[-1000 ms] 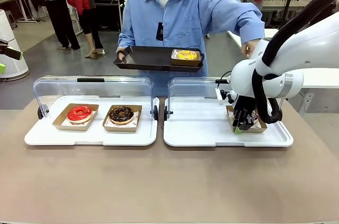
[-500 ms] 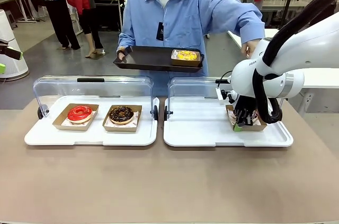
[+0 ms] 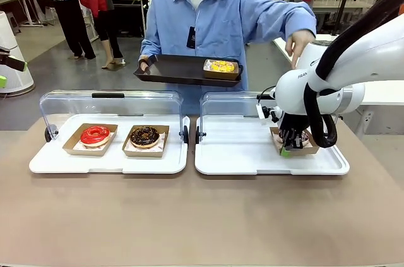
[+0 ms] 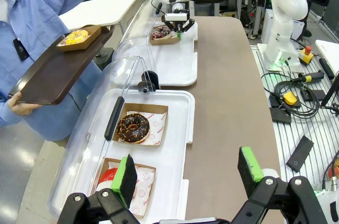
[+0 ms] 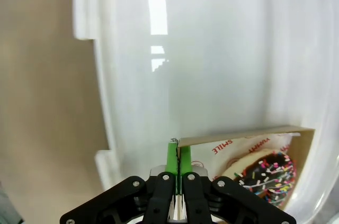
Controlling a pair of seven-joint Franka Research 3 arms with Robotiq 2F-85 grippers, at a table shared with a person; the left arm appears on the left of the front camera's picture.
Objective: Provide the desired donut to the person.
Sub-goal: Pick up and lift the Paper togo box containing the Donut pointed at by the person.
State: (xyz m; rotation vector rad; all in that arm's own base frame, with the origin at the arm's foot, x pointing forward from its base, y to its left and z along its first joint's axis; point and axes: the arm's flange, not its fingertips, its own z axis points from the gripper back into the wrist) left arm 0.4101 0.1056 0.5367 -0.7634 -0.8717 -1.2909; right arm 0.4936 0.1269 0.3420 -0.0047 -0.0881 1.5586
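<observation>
the right gripper [image 3: 286, 149] is fully closed on one thin side wall of the cardboard boat [image 5: 249, 135], close to a corner. the sprinkled donut [image 5: 267, 173] is carried in that boat, at the right end of the right white tray [image 3: 240, 153]. whether the boat is clear of the tray surface cannot be told. the left gripper [image 4: 188, 166] is spread wide and nothing is held in it.

hazards are judged as follows:

- the load is held off-centre by a single wall, so the boat can be hinged downward at the grip and the donut tipped out.
- the wall can be torn, or pulled from between the pads, by a quick lift.
- the open clear lid [image 3: 233, 104] stands at the far side, between the boat and the person [image 3: 208, 21], and can be struck if the boat is carried too low.
- the dark serving tray [image 3: 177, 68] is supported by one hand, and a yellow donut [image 3: 221, 65] is already set at its right end, so it can be upset by a hard or crowded placement.
- the person's raised hand [image 3: 297, 43] is near the arm, and contact is possible.
</observation>
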